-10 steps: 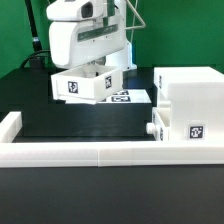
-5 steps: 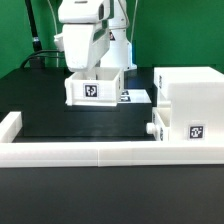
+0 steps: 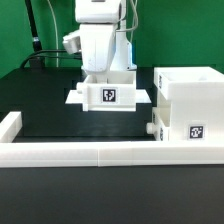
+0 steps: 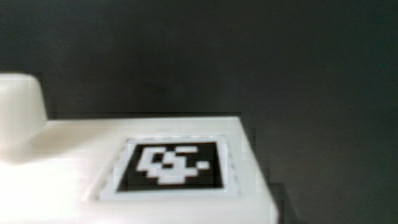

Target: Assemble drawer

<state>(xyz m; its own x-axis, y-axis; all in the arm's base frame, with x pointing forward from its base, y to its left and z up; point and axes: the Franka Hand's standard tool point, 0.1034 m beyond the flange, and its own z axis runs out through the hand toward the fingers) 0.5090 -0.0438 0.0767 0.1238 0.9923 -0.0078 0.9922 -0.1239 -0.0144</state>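
My gripper [image 3: 105, 76] is shut on a small white drawer tray [image 3: 108, 93] with a square tag on its front. It holds the tray over the marker board [image 3: 142, 96], in the middle of the exterior view. The large boxy drawer housing [image 3: 190, 95] stands at the exterior view's right. A second knobbed tray [image 3: 157, 130] sits in its lower part beside a tag. In the wrist view a white finger [image 4: 16, 110] rests against the tray's tagged white face [image 4: 175, 165]. My fingertips are hidden.
A white border rail [image 3: 90, 152] runs along the front of the black table and turns up at the exterior view's left [image 3: 10, 125]. A green backdrop and cables stand behind the arm.
My arm has carried the tray toward the exterior view's right, from left of the marker board to over it, closer to the housing. The tray now sits level with its tag facing the front.
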